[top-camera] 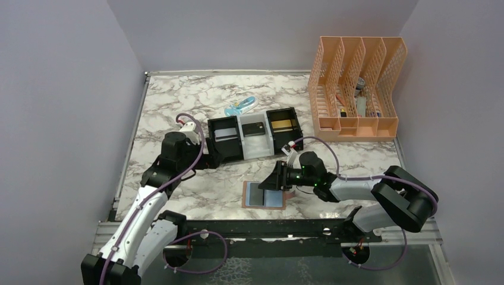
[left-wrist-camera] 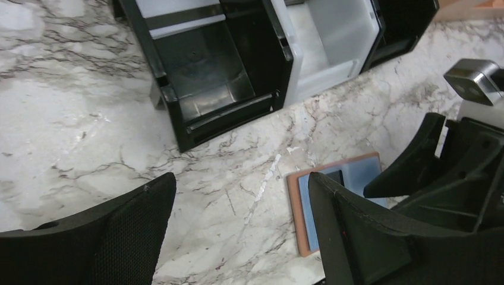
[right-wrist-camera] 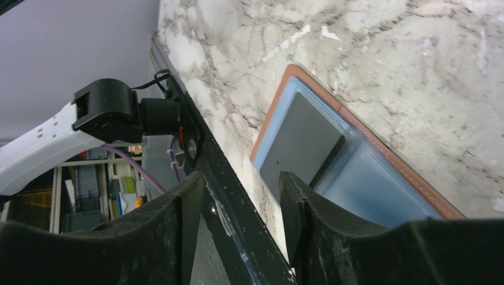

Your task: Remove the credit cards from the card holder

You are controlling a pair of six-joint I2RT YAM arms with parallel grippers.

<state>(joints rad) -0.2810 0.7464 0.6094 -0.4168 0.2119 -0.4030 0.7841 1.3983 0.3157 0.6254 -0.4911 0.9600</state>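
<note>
The tan-brown card holder (top-camera: 267,202) lies open on the marble table, pale blue pockets up. A dark grey card (top-camera: 255,193) sits in its left half, also in the right wrist view (right-wrist-camera: 300,142). My right gripper (top-camera: 270,181) is open and empty, hovering over the holder's right half; in its own view (right-wrist-camera: 241,208) the holder (right-wrist-camera: 368,178) is just beyond its fingers. My left gripper (top-camera: 209,159) is open and empty beside the tray's front left corner. Its view (left-wrist-camera: 238,202) shows bare marble between its fingers and the holder (left-wrist-camera: 303,208) by the right finger.
A black-and-white three-compartment tray (top-camera: 252,148) stands behind the holder with a silvery card (top-camera: 226,132), a dark card (top-camera: 255,128) and a gold card (top-camera: 283,123) in it. An orange file rack (top-camera: 356,89) stands back right. A blue-white object (top-camera: 241,107) lies behind the tray.
</note>
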